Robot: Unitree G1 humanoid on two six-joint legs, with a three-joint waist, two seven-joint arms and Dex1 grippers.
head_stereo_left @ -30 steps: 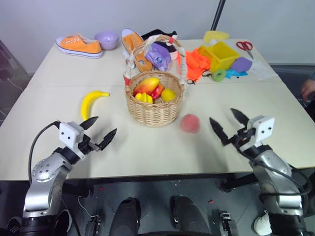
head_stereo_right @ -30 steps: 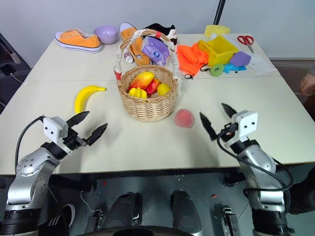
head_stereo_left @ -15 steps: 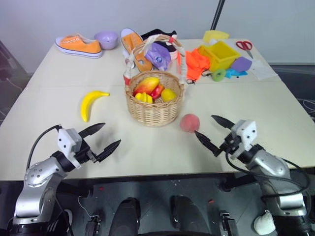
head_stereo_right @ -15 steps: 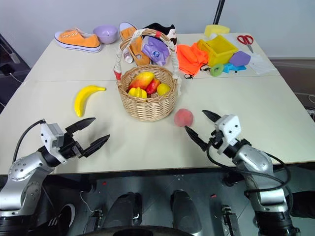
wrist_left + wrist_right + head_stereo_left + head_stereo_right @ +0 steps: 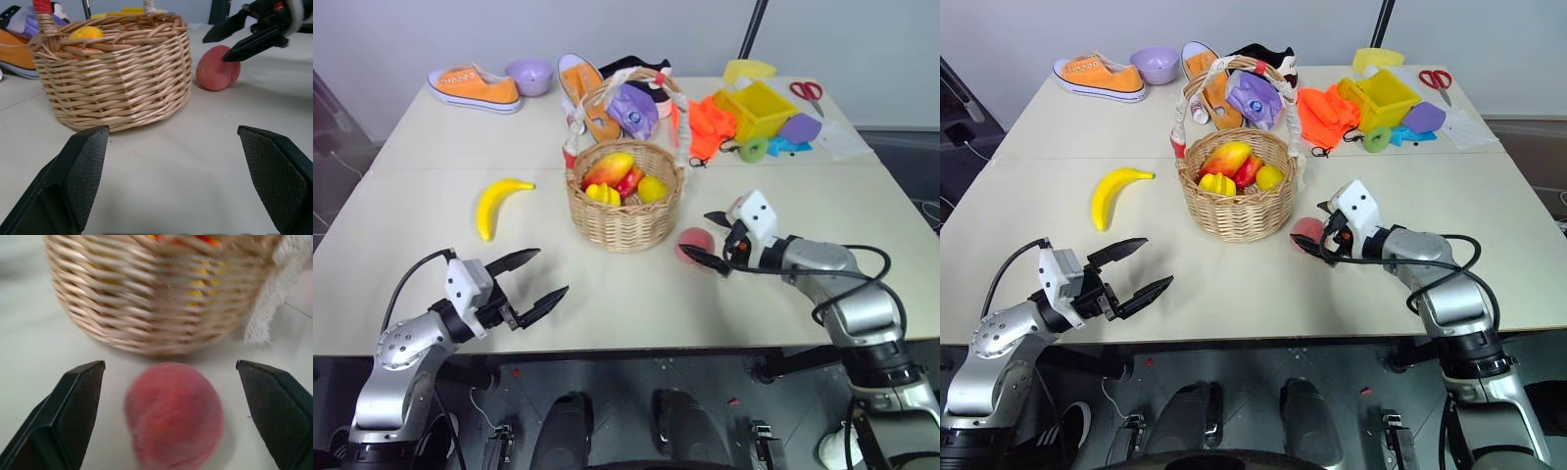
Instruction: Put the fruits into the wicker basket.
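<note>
No words or labels can be read on anything here.

The left gripper [image 5: 530, 278] sits low over the near edge of the table [image 5: 411, 157], and its arm bends up from below. It points flat, toward the middle of the table. Its two black fingers are spread wide apart with nothing between them. The yellow banana [image 5: 496, 204] lies on the table past this gripper and a little to its left, well apart from it. In the left wrist view, the wicker basket [image 5: 117, 73] stands straight ahead of the open fingers, not touching them.

The wicker basket [image 5: 625, 206] is in the middle of the table. A red-yellow mango [image 5: 606, 170] and small yellow pieces [image 5: 600, 194] are inside it. Its tall handle [image 5: 677, 117] is wrapped in white and red cloth.

The pink-red peach [image 5: 690, 245] lies on the table just beside the basket, on its right. The right gripper [image 5: 702, 240] is right at the peach. Its arm reaches in from the right and tips down a little. Its fingers are wide apart, one on each side of the peach. In the right wrist view the peach [image 5: 173, 413] sits between the two fingers [image 5: 73, 401] with space on both sides, so they are not squeezing it. The basket is just past the peach.
</note>
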